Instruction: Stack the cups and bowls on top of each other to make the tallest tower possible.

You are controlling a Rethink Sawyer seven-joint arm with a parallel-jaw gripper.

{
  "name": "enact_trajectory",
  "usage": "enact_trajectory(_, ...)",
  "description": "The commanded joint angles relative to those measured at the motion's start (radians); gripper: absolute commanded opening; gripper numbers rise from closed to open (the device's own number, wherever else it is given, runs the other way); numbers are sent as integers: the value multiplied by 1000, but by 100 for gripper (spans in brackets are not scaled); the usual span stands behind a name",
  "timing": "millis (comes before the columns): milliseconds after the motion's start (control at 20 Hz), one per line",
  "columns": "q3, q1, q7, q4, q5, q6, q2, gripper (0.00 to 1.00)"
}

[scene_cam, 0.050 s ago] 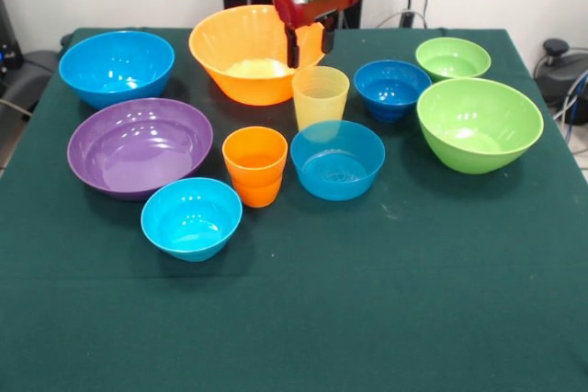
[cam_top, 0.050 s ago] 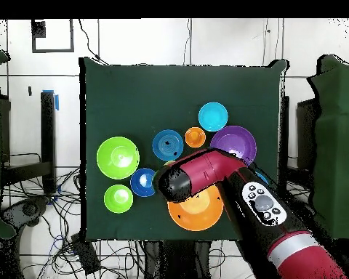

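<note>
Surface: green cloth [scene_cam, 0.050 s ago: 386, 319], every vessel separate and rim-up, nothing stacked yet.
Gripper [scene_cam, 0.050 s ago: 308, 41]: fingers fully open, empty, hanging just above the pale yellow cup [scene_cam, 0.050 s ago: 321, 95], likely lining up a grasp.
Orange cup [scene_cam, 0.050 s ago: 254, 164]: beside the light blue bowl [scene_cam, 0.050 s ago: 337, 160].
Large orange bowl [scene_cam, 0.050 s ago: 243, 52]: behind the gripper, a likely base.

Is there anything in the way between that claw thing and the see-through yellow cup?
Nothing visible. In the front view the gripper hangs just above and behind the yellow cup, in front of the large orange bowl, with only open air between them. In the overhead view the arm hides the cup.
</note>
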Motion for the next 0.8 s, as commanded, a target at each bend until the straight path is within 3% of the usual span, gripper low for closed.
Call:
enact_trajectory(50,2,16,-57,34,-84,-71,42,100)
enact_trajectory(800,13,-3,-136,-97,-89,-20,172,100)
